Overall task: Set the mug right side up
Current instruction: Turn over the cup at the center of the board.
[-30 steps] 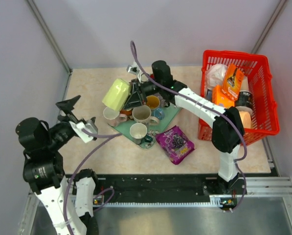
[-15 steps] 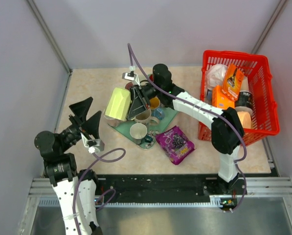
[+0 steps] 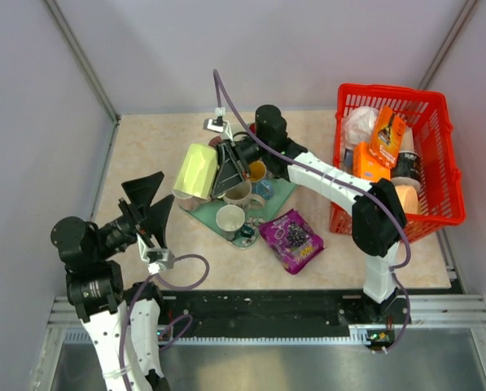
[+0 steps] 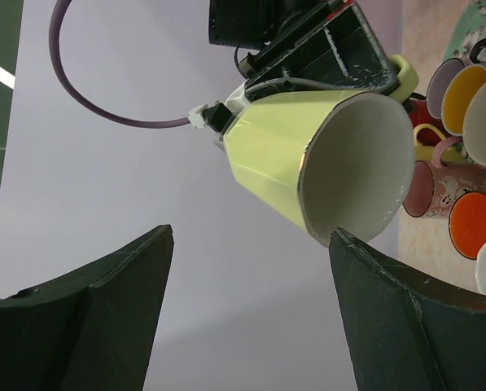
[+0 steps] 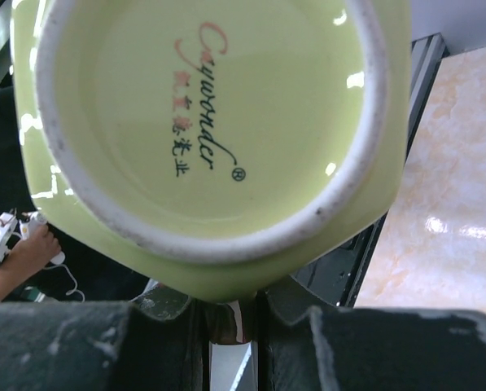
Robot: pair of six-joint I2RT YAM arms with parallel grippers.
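Observation:
A yellow-green mug [image 3: 195, 171] hangs in the air over the left edge of the green mat, tipped on its side. My right gripper [image 3: 226, 167] is shut on its handle. In the right wrist view the mug's base [image 5: 210, 122] fills the frame above my right gripper [image 5: 234, 318]. In the left wrist view the mug [image 4: 324, 155] shows its white inside, its mouth turned towards that camera. My left gripper [image 3: 149, 208] is open and empty, apart from the mug at the front left; it also shows in the left wrist view [image 4: 251, 236].
A green mat [image 3: 285, 189] holds several upright mugs [image 3: 230, 218]. A purple packet [image 3: 291, 238] lies in front of it. A red basket [image 3: 438, 213] with packets stands at the right. A purple cable loops near the left arm's base.
The right gripper has turned and raised the mug a little. The left arm has moved a little to the right, its gripper open and pointing at the mug.

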